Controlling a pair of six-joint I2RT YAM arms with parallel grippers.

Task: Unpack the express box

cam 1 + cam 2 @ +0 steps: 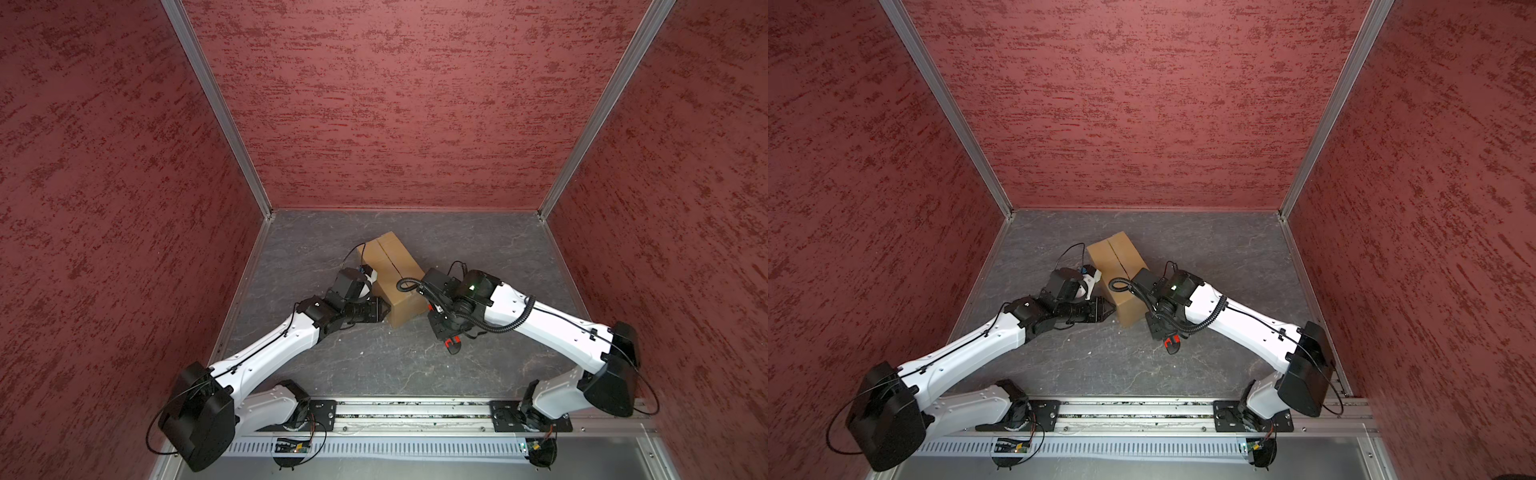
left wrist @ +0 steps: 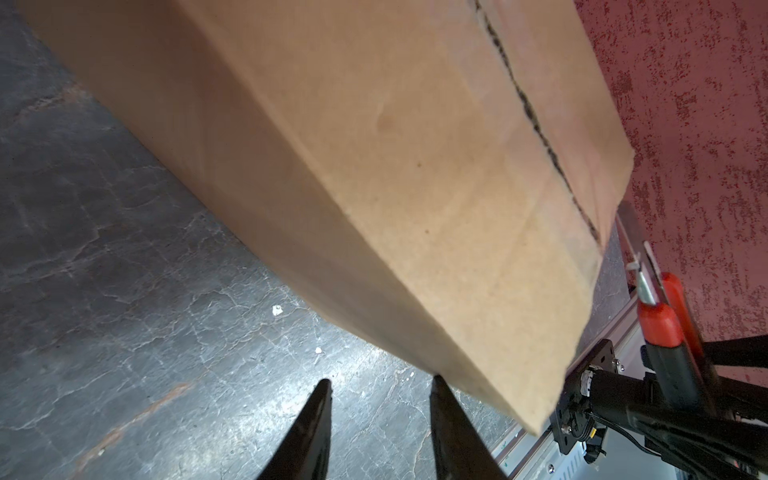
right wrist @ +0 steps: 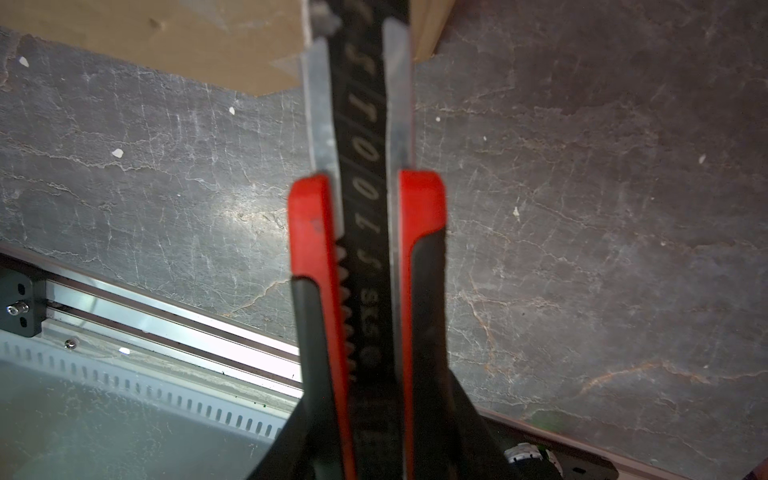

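The express box (image 1: 392, 270) (image 1: 1117, 266) is a plain brown carton lying aslant on the grey floor, flaps down along a dark centre seam. It fills the left wrist view (image 2: 395, 166), and one corner shows in the right wrist view (image 3: 187, 41). My left gripper (image 1: 384, 309) (image 1: 1106, 311) (image 2: 380, 380) is open beside the box's near left corner. Only floor lies between its fingers, and one fingertip (image 2: 436, 380) sits at the box's bottom edge. My right gripper (image 1: 446, 332) (image 1: 1165, 330) (image 3: 357, 415) is shut on a red-and-black utility knife (image 1: 451, 343) (image 2: 660, 320) (image 3: 365, 187), whose tip reaches the box's near right corner.
Red textured walls (image 1: 395, 104) close in the back and both sides. An aluminium rail (image 1: 415, 415) carrying both arm bases runs along the near edge. Small white crumbs (image 2: 276, 309) dot the grey floor (image 1: 395, 361) between the arms.
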